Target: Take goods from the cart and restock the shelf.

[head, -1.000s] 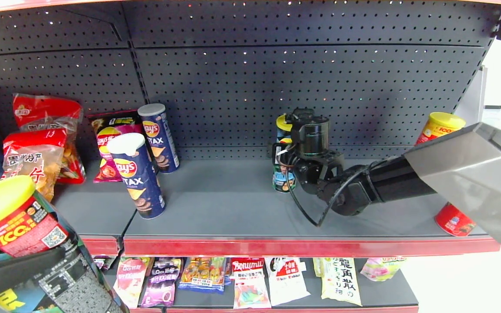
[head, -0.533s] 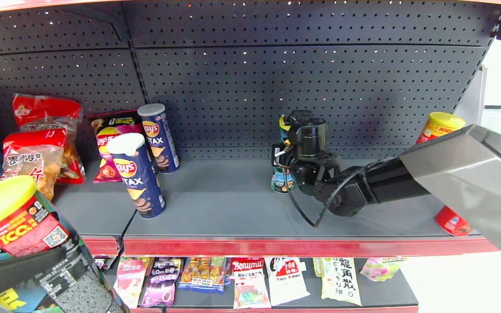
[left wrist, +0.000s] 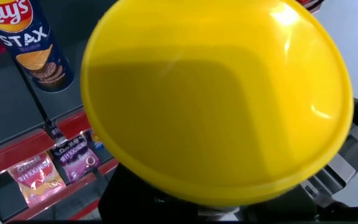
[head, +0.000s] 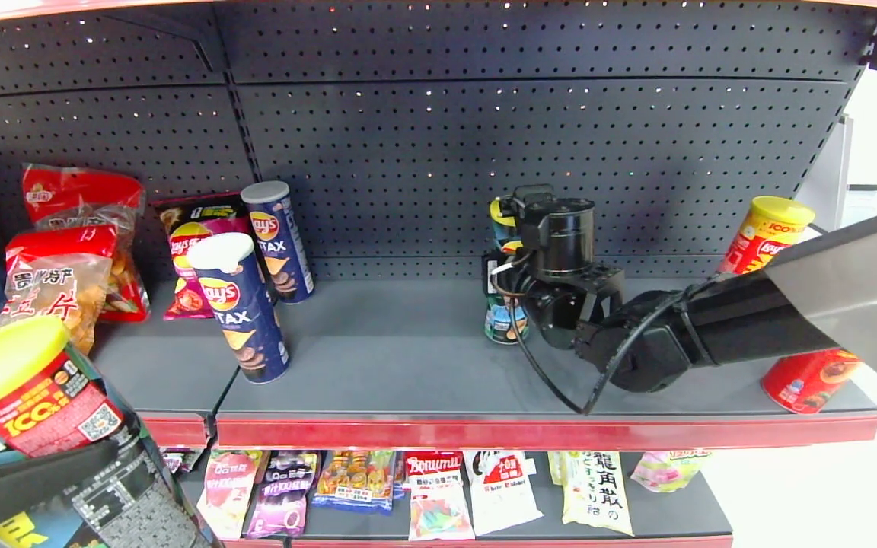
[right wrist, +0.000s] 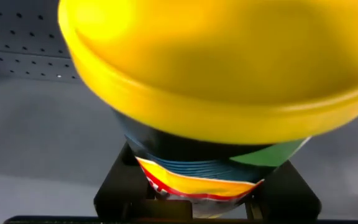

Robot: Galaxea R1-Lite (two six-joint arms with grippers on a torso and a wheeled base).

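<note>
Yellow-lidded dark cardboard snack canister (head: 502, 323), clamped upright in right gripper (head: 509, 268) over mid grey metal shelf (head: 377, 358); contact unclear. Likely to topple if released tilted. Nearer, yellow-lidded red canister (head: 27, 396) clasped in left gripper (head: 35, 472).

Tube (head: 239, 308) on shelf (head: 408, 365), bags (head: 65, 281) left

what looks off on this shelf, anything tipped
The red cylindrical canister with the yellow lid at the right end of the grey shelf looks upright, back toward the pegboard. The right arm hides its lower part.
</note>
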